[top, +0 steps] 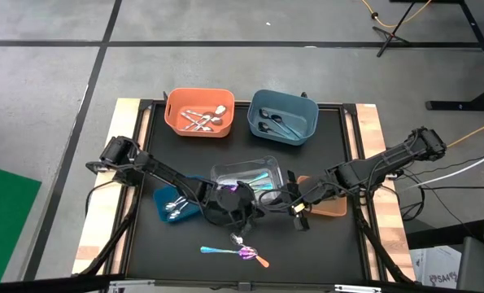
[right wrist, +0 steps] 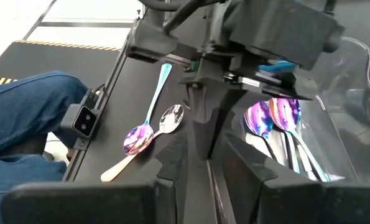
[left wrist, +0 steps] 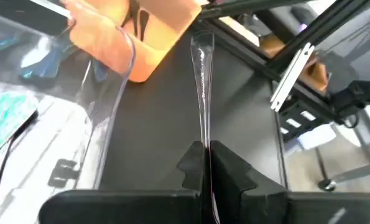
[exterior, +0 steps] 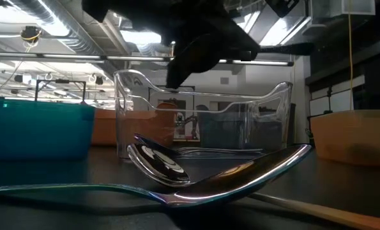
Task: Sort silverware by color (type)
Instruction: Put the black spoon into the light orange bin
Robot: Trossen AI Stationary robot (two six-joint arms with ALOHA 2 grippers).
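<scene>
Left gripper pinches a thin silver utensil handle, fingers pressed tight on it, over mid-table just beside the clear bin. Right gripper sits close by on the other side, by the brown bin; its fingers seem closed on a slim silver handle too, but can't tell for sure.

Near table edge: one iridescent spoon lies w/ a copper-handled silver spoon, touching.

Mid: clear bin holds iridescent pieces; teal bin has silver ones.

Far: orange bin w/ silver spoons, blue bin w/ dark ones.
</scene>
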